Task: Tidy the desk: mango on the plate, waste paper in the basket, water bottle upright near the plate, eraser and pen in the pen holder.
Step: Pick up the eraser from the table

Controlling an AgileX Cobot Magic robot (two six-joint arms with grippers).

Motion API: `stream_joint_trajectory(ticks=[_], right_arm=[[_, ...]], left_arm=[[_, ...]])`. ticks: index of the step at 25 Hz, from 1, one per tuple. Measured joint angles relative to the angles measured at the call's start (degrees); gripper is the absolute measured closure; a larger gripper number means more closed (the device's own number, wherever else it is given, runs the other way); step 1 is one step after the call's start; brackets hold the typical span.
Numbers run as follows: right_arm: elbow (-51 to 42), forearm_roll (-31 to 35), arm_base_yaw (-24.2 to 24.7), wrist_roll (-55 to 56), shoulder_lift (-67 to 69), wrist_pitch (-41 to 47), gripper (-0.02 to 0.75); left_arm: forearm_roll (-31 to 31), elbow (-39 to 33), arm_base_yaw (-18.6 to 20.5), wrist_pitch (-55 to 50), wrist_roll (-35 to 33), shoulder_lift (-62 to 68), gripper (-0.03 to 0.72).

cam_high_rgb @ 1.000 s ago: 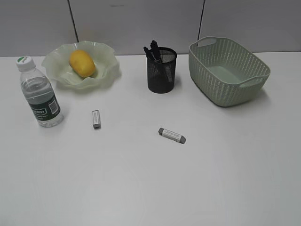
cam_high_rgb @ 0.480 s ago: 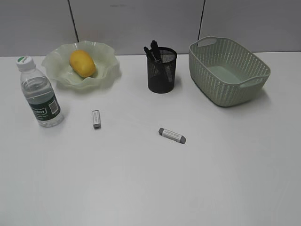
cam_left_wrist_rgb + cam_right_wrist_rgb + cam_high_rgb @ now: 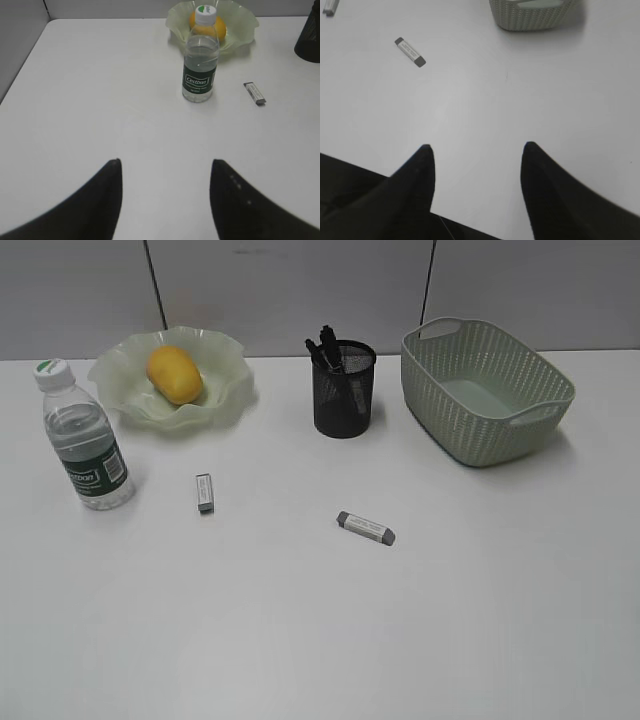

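- Right, both my grippers hang above bare desk (image 3: 300, 640): left gripper (image 3: 165, 162) with fingers spread and nothing between them, right gripper (image 3: 476, 146) the same, parted over white tabletop.
- Mango (image 3: 174, 374) lies in the plate (image 3: 230, 370) at the back left; water bottle (image 3: 85, 437) stands upright just in front of the plate's left side, cap up.
- Pen holder (image 3: 343, 390) stands mid-back with dark pens poking out, leaning left; basket (image 3: 485, 390) sits to its right, apart from it.
- Two erasers lie loose on the desk: the small eraser (image 3: 204, 492) between bottle and holder, long axis running front to back; the grey eraser (image 3: 365, 528) in front of the holder, angled down to the right.
- Nothing blocks either eraser; open white surface all round them and across the whole near half.
- From my left wrist, the desk's left edge slants away beside the bottle.
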State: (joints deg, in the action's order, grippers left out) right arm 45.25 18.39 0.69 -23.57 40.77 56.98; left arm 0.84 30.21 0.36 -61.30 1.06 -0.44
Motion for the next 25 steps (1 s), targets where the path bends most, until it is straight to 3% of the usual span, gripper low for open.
stream_joint_trajectory(ticks=[6, 11, 20, 25], right_arm=[[12.4, -11.0, -15.0, 1.1, 19.2, 1.9, 0.331], [23.0, -12.2, -23.7, 2.7, 35.4, 2.7, 0.333], [36.4, -16.5, -33.9, 2.1, 60.7, 4.8, 0.342], [41.5, -17.7, -36.6, 0.5, 70.9, 4.7, 0.342]], left_arm=[[0.0, 0.0, 0.0, 0.0, 0.0, 0.0, 0.263], [0.0, 0.0, 0.0, 0.0, 0.0, 0.0, 0.263], [0.0, 0.0, 0.0, 0.1, 0.0, 0.0, 0.281], [0.0, 0.0, 0.0, 0.1, 0.0, 0.0, 0.281]])
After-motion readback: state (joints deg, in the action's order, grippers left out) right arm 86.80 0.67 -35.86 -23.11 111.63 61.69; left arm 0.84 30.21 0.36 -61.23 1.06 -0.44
